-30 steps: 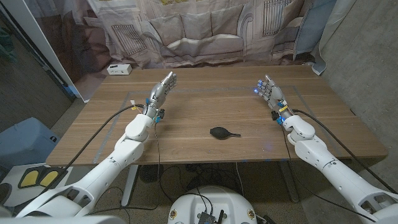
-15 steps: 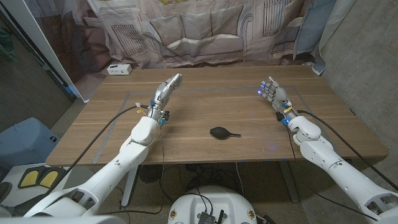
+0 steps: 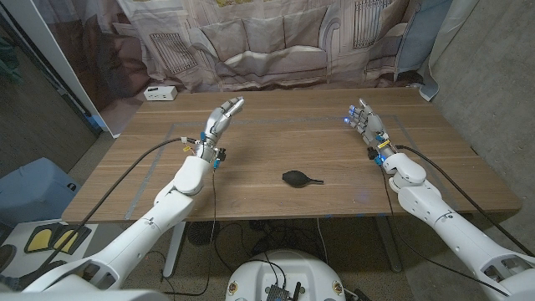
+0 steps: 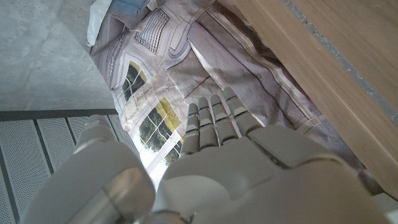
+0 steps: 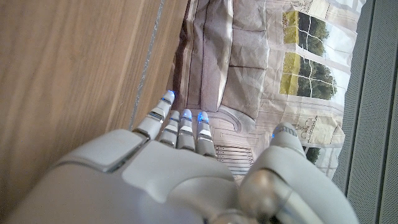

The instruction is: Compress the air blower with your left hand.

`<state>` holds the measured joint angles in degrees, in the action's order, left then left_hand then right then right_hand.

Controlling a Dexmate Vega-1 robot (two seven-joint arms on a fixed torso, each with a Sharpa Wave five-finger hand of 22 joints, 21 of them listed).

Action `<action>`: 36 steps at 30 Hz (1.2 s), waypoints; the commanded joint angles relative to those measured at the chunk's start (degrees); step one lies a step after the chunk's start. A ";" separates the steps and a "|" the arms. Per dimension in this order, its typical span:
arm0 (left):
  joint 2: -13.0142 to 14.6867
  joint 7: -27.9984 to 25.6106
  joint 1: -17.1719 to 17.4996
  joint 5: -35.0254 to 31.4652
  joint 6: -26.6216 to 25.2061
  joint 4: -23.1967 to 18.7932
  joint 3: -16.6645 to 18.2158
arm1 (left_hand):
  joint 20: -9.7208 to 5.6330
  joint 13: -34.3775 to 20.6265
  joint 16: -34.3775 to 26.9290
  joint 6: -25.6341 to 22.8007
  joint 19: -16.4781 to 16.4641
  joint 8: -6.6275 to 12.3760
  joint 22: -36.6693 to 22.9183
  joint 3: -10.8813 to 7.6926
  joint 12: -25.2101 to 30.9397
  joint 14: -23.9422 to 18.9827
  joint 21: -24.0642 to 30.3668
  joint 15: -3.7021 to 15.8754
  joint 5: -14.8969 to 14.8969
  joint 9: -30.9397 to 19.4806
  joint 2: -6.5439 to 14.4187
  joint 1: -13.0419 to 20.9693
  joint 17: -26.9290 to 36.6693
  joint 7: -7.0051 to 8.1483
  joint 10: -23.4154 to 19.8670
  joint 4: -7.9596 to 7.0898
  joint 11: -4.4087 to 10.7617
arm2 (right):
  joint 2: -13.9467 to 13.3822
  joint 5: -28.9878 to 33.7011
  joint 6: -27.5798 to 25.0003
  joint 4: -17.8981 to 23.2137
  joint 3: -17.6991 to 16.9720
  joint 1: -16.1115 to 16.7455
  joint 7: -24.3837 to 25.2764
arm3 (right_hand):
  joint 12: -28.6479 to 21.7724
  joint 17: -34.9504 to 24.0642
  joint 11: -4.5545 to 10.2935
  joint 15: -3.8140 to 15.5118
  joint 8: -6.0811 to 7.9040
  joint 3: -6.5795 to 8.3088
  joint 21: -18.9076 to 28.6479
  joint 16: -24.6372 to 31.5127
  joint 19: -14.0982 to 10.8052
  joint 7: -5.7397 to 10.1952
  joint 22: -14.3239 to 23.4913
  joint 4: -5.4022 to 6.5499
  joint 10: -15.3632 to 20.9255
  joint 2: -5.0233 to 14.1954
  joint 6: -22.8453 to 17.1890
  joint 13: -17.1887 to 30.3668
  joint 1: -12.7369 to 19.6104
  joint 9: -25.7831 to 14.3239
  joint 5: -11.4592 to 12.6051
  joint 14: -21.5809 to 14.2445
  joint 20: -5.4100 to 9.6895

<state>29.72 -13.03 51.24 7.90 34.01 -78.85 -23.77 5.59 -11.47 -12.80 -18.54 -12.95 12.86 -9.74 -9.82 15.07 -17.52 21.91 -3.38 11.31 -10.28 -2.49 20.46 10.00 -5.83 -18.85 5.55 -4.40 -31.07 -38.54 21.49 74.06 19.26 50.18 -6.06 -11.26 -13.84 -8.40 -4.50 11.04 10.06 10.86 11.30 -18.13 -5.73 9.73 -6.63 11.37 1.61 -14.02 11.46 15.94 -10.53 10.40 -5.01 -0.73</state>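
A small black air blower [image 3: 298,178] with a thin nozzle pointing right lies on the wooden table [image 3: 276,150], near the front middle. My left hand [image 3: 221,118] hovers over the table's left part, well behind and to the left of the blower, fingers stretched out and holding nothing. In the left wrist view the left hand [image 4: 211,162] shows its palm with straight fingers. My right hand [image 3: 364,122] is raised at the right side, fingers extended with blue-lit tips, empty. The right wrist view shows the same right hand [image 5: 168,168] beside the table edge.
A small white box [image 3: 160,93] sits at the table's back left corner. A printed cloth backdrop [image 3: 267,42] hangs behind the table. A blue bin [image 3: 33,188] stands on the floor at the left.
My left hand has drifted slightly right and forward above the table. The right hand has barely shifted. The blower has not moved.
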 commanded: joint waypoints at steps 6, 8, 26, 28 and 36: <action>1.76 -3.71 0.15 -7.25 -0.05 -1.56 -0.15 | 0.03 -0.11 -0.23 -1.16 -0.97 -0.01 -0.20 -0.29 0.32 -1.03 -0.34 0.22 -0.09 -0.24 0.14 1.40 0.22 -0.04 -0.82 0.70 0.36 | 0.17 0.97 0.31 3.80 -0.50 2.78 4.27 | -0.51 0.12 0.06 0.07 0.30 0.25 0.41 0.61 -0.84 0.24 0.15 -0.26 0.69 0.05 -0.62 -0.02 0.00 -0.14 0.22 -0.71 -0.07; 1.79 -4.29 -0.02 -8.47 -0.35 -1.51 -0.36 | 0.07 -0.11 -0.15 -1.24 -1.08 -0.04 -0.20 -0.56 0.28 -1.05 -0.42 0.19 -0.09 -0.25 0.48 1.85 0.23 0.01 -0.86 0.86 0.34 | 0.02 1.05 0.36 4.10 -0.70 3.07 4.66 | -0.70 0.22 0.65 0.41 0.47 0.27 0.47 0.72 -1.03 0.71 0.15 -0.31 1.26 0.13 -1.14 -0.05 0.09 -0.14 0.22 -1.04 0.05; 2.46 -7.98 -1.30 -16.02 -1.80 -1.33 -2.70 | 0.07 -0.14 0.59 -1.87 -1.93 -0.53 -0.21 -3.82 -0.23 -1.84 -1.70 1.03 -0.52 -0.29 3.31 8.13 0.16 1.10 -1.49 3.45 1.63 | -1.12 2.15 -0.56 7.41 -1.47 5.05 7.82 | -0.54 0.64 0.92 0.46 0.97 0.51 0.37 0.57 -1.07 1.38 0.14 -0.57 1.25 0.75 -3.44 -0.14 0.63 -0.27 0.17 -0.84 0.24; 2.58 -8.34 -1.57 -17.14 -2.51 -1.70 -3.01 | -0.05 -0.14 0.60 -1.92 -2.14 -0.56 -0.21 -3.86 -0.26 -1.99 -1.73 1.09 -0.57 -0.30 3.17 8.39 0.15 1.10 -1.54 3.58 1.81 | -1.09 2.01 -0.63 7.63 -1.56 5.27 7.99 | -0.51 0.66 0.86 0.39 0.99 0.52 0.33 0.53 -0.99 1.11 0.14 -0.57 1.21 0.79 -3.60 -0.14 0.64 -0.27 0.16 -0.75 0.25; 4.63 -6.96 -0.09 -17.35 -5.74 -5.70 -3.34 | -0.13 -0.16 0.79 -1.87 -2.41 -0.72 -0.20 -3.92 -0.41 -2.00 -1.93 1.16 -0.70 -0.30 2.77 8.97 0.13 1.21 -1.50 3.82 1.68 | -0.66 1.69 -0.10 7.38 -1.81 5.54 8.15 | -0.45 0.72 0.65 0.37 0.91 0.51 0.31 0.50 -0.95 0.58 0.14 -0.60 1.09 0.84 -3.67 -0.15 0.68 -0.26 0.14 -0.65 0.17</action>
<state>32.50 -20.46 50.42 -7.49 31.11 -81.29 -26.29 5.56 -11.47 -12.11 -20.17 -14.64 12.37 -9.73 -13.46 14.80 -19.14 20.07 -2.34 10.80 -10.27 0.24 28.59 9.99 -4.80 -20.28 9.17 -2.96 -31.75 -36.84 21.46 80.91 17.77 55.01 1.33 -11.67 -13.04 -7.89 -3.99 12.11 10.46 10.86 11.75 -18.74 -4.72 9.73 -7.03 12.29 2.20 -17.29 11.19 16.54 -10.52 10.40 -5.52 -0.72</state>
